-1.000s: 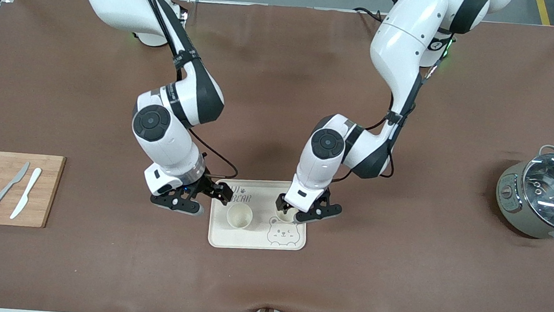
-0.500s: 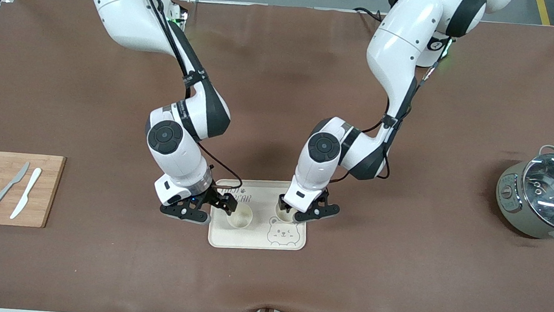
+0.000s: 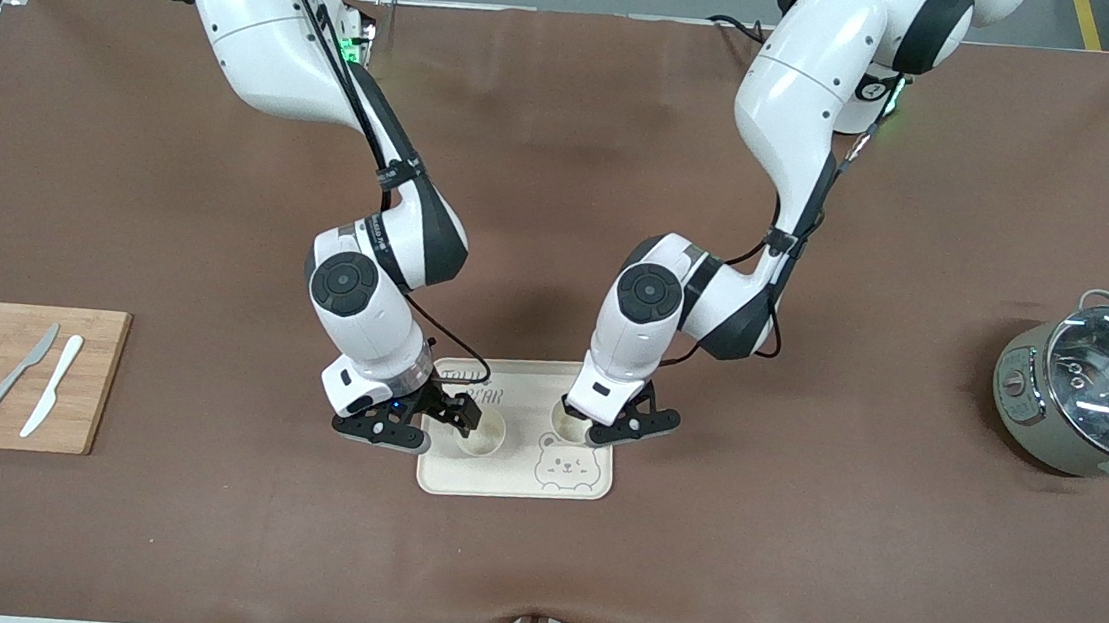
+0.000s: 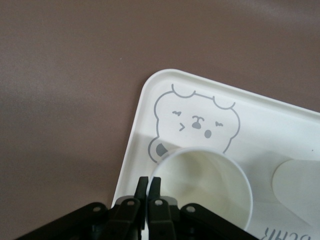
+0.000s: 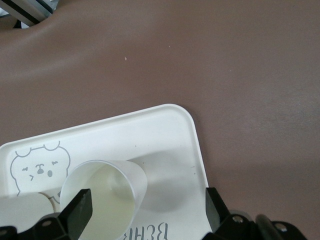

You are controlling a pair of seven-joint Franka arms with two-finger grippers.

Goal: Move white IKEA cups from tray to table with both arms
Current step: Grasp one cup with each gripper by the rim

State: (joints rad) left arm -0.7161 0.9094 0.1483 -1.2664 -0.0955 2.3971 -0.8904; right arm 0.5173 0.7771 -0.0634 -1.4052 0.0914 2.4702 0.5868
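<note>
— Brown-matted worktop (image 3: 532,571), rectangular bamboo cutting board (image 3: 107,383) at the right arm's end. Next, right gripper (image 3: 437,425) low over cream rounded-rectangle tray (image 3: 499,484), fingers spread wide either side of small off-white handleless cup by the lettering (image 3: 488,436). No grip yet.

— And left gripper (image 4: 148,187)?

— Fingers clenched, pinching the thin wall of twin off-white cup beside the bear drawing (image 4: 210,180), also on the tray. Grey glass-lidded pot (image 3: 1090,388) well apart.

— Dangers?

— Probably tilt or slip on lifting, given so slim a rim pinch. Likewise toppling the lettering cup through an off-centre close.
</note>
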